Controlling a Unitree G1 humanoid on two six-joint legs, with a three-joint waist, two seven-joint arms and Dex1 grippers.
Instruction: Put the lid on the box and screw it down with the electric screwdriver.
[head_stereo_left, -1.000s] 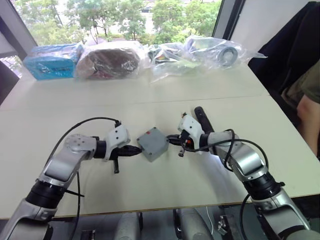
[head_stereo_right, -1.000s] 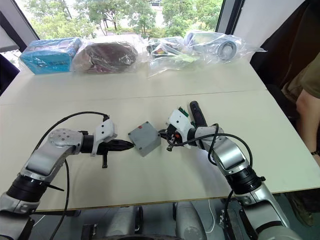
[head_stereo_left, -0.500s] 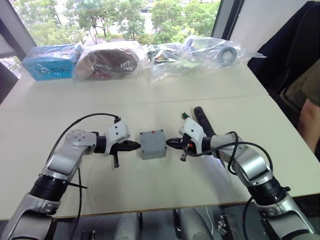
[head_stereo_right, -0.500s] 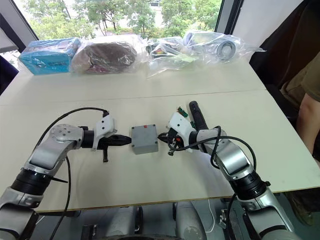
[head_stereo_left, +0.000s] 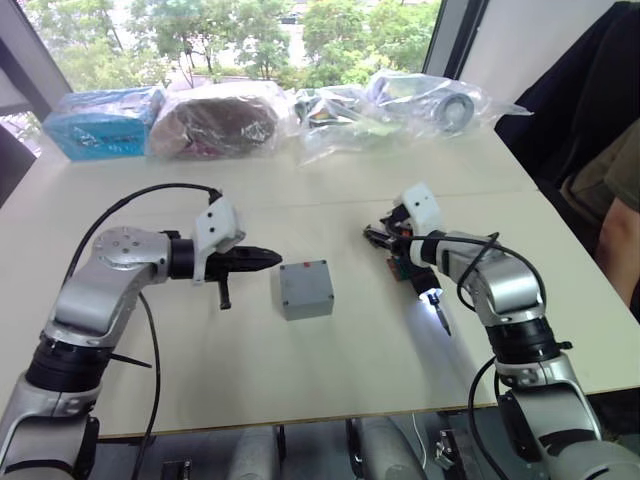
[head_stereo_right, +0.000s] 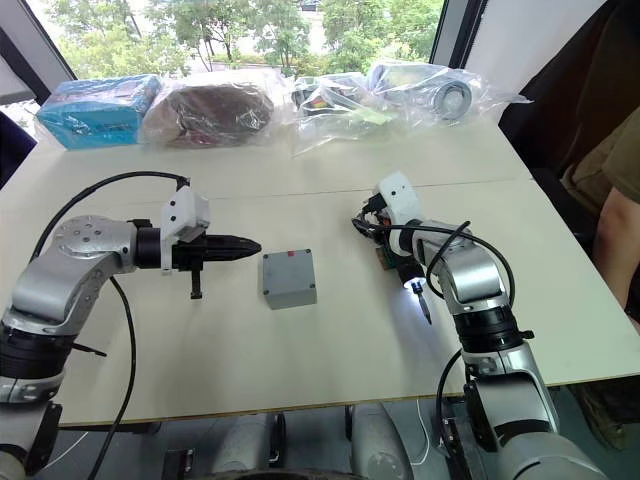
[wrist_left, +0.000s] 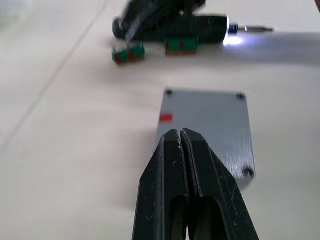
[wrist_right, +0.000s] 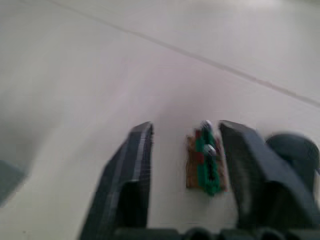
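The grey box (head_stereo_left: 305, 290) stands at mid-table with the flat lid (wrist_left: 210, 127) lying on top, its red mark and corner holes showing. My left gripper (head_stereo_left: 272, 259) is shut and empty, its tips hovering just left of the box. The dark electric screwdriver (head_stereo_right: 408, 275) lies on the table right of the box, white light glowing at its tip (head_stereo_left: 431, 309). My right gripper (wrist_right: 187, 131) is open near the screwdriver's back end, its fingers straddling a small green terminal piece (wrist_right: 206, 162) that rests on the table.
Another small green terminal piece (wrist_left: 128, 53) lies beside the screwdriver. Along the far edge sit a blue box (head_stereo_left: 105, 120) and several plastic-wrapped bundles (head_stereo_left: 225, 118). A person's arm (head_stereo_left: 625, 240) is at the table's right side.
Both grippers have backed away from the box, the left one upward, the right one toward the screwdriver. The right gripper has opened. The box has turned square to the table edge.
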